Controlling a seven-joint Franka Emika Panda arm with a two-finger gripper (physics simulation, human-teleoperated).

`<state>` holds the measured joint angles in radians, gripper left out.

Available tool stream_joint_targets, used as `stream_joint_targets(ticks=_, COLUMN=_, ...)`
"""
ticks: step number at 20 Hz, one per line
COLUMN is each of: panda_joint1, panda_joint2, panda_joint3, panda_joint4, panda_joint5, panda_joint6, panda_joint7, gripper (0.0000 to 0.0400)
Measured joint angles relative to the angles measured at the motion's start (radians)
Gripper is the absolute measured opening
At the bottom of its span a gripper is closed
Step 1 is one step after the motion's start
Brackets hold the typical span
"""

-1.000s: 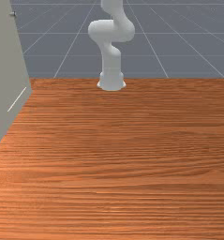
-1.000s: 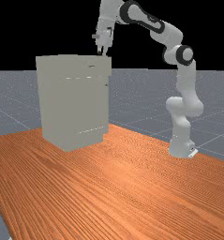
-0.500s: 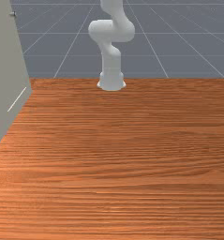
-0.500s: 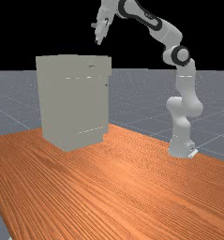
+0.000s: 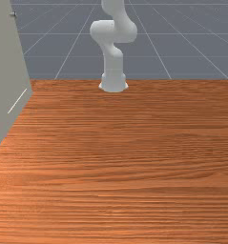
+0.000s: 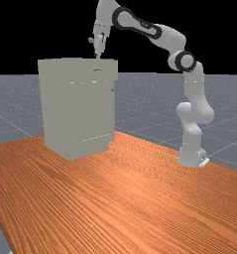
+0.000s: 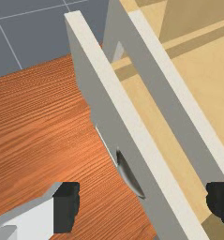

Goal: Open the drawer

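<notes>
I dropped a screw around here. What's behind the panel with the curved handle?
Behind the handled panel I see a strip of pale wood, then a second grey panel. Anything tight against the handled panel's inner face is hidden.

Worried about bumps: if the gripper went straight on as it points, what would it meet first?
Probably the drawer front panel, whose top edge runs between the open gripper's fingers; the depth is unclear.

The orange-brown wood table [image 6: 115, 208] served as the support surface. The grey cabinet [image 6: 78, 111] stood upright on it, toward the far view's left. The arm's base [image 6: 191, 158] stood toward the far view's right, apart from the cabinet.
</notes>
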<state>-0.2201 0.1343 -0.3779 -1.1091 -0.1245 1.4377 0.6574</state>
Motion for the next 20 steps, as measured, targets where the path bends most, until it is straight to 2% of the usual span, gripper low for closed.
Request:
stream_joint_targets(ticks=3, panda_joint1=0.004, panda_joint2=0.021, panda_joint3=0.004, panda_joint4=-0.024, panda_joint5=-0.001, panda_joint6=-0.009, panda_joint7=0.002, gripper=0.04)
stream_joint_targets(ticks=10, panda_joint1=0.027, panda_joint2=-0.034, panda_joint3=0.036, panda_joint4=-0.122, panda_joint5=0.011, panda_joint6=-0.029, panda_joint7=0.015, gripper=0.04)
stream_joint_targets(ticks=13, panda_joint1=0.067, panda_joint2=-0.087, panda_joint3=0.083, panda_joint4=-0.171, panda_joint5=0.017, panda_joint6=-0.077, panda_joint7=0.032, gripper=0.04)
stream_joint_targets(ticks=20, panda_joint1=0.162, panda_joint2=-0.222, panda_joint3=0.25, panda_joint4=-0.318, panda_joint5=0.009, panda_joint6=-0.107, panda_joint7=0.209, gripper=0.04)
